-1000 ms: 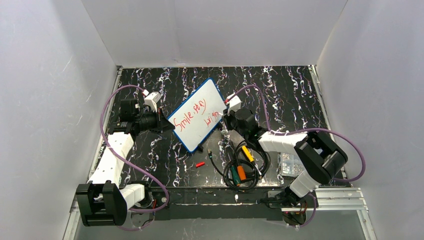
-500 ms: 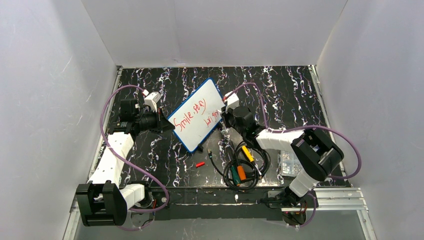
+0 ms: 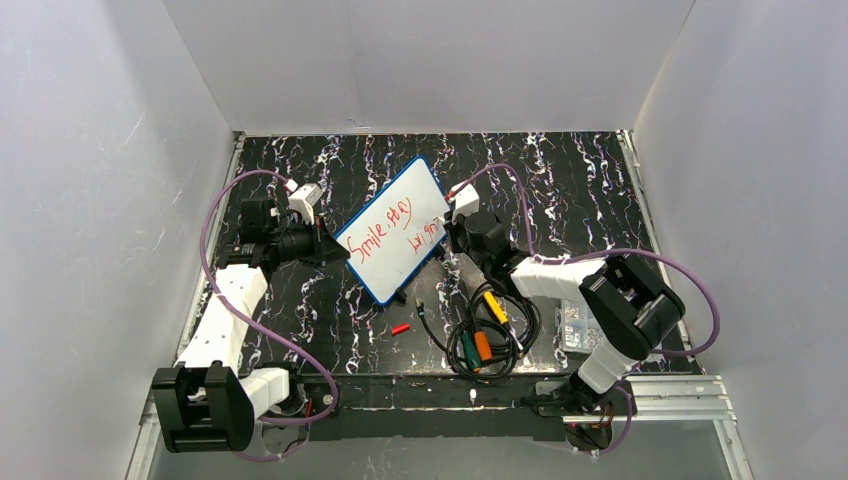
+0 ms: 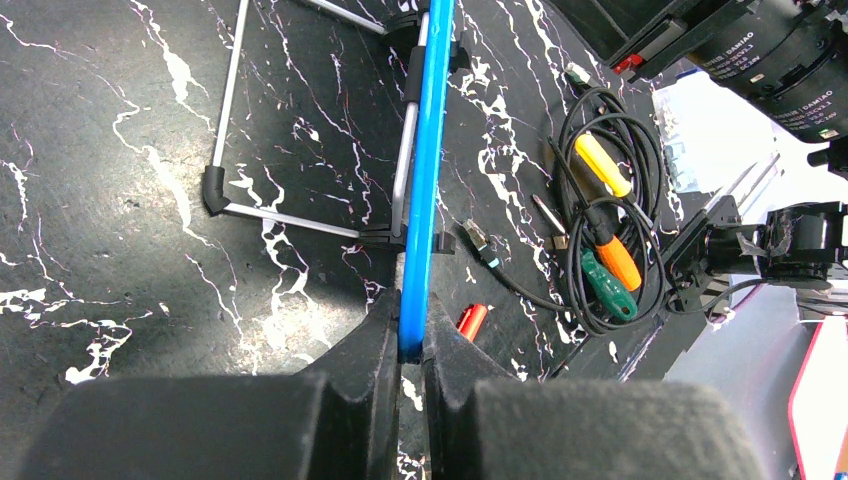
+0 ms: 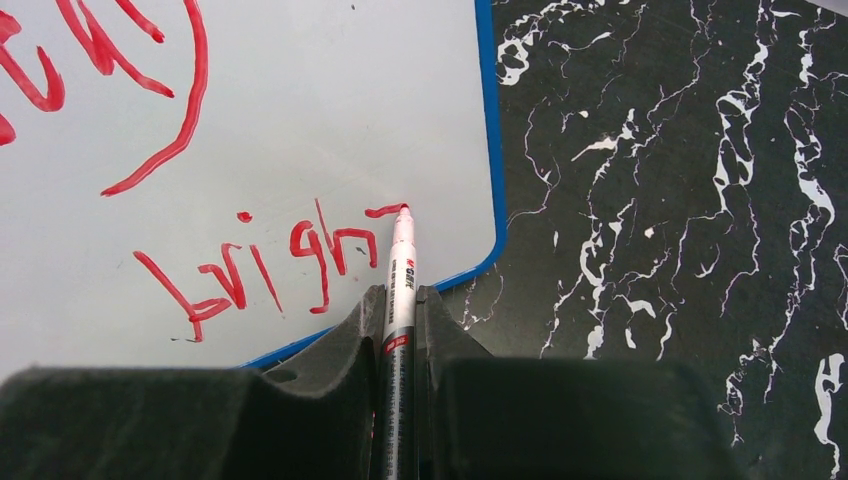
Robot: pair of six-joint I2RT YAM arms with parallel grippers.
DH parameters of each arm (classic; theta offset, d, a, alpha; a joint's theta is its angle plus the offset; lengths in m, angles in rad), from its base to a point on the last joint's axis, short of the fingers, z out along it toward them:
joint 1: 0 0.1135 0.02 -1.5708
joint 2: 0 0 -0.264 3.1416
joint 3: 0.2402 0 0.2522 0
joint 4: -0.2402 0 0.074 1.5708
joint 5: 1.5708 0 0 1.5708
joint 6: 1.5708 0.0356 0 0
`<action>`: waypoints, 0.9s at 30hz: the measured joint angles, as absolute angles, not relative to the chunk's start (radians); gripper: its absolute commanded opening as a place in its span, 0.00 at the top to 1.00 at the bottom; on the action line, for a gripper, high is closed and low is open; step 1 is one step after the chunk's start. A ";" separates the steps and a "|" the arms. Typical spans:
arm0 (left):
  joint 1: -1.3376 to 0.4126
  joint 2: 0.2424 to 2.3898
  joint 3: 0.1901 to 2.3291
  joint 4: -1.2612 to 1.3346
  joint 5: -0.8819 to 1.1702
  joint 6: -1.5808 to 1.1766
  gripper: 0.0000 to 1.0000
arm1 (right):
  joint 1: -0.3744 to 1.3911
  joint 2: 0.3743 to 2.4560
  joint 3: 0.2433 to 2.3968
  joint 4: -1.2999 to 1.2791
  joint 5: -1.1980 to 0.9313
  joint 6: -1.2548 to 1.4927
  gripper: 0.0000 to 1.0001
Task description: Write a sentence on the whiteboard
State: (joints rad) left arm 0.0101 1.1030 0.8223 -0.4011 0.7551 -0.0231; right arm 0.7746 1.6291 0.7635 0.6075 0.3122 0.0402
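Observation:
The whiteboard (image 3: pixel 392 229), white with a blue rim, stands tilted on a wire stand (image 4: pixel 300 215) in the middle of the table. My left gripper (image 3: pixel 325 240) is shut on its left edge; in the left wrist view the blue rim (image 4: pixel 425 180) runs edge-on between the jaws. The sentence (image 3: pixel 385 222) is in red, in two lines. My right gripper (image 3: pixel 447 238) is shut on a white marker (image 5: pixel 398 290). Its red tip (image 5: pixel 403 210) touches the board at the end of the lower line (image 5: pixel 270 265), near the board's corner.
A red marker cap (image 3: pixel 400 328) lies on the black marbled table in front of the board. A coil of black cable with yellow, orange and green tools (image 3: pixel 482 335) lies to the right. A clear parts box (image 3: pixel 578 326) sits by the right arm. White walls enclose the table.
My right gripper has shifted slightly left and back along the board with the marker, adding to the end of the lower line. The left gripper and board have stayed still.

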 measured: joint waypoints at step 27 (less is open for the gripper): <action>0.010 1.103 0.822 -0.401 0.756 -0.023 1.00 | 0.775 1.623 0.785 0.623 0.278 0.028 0.99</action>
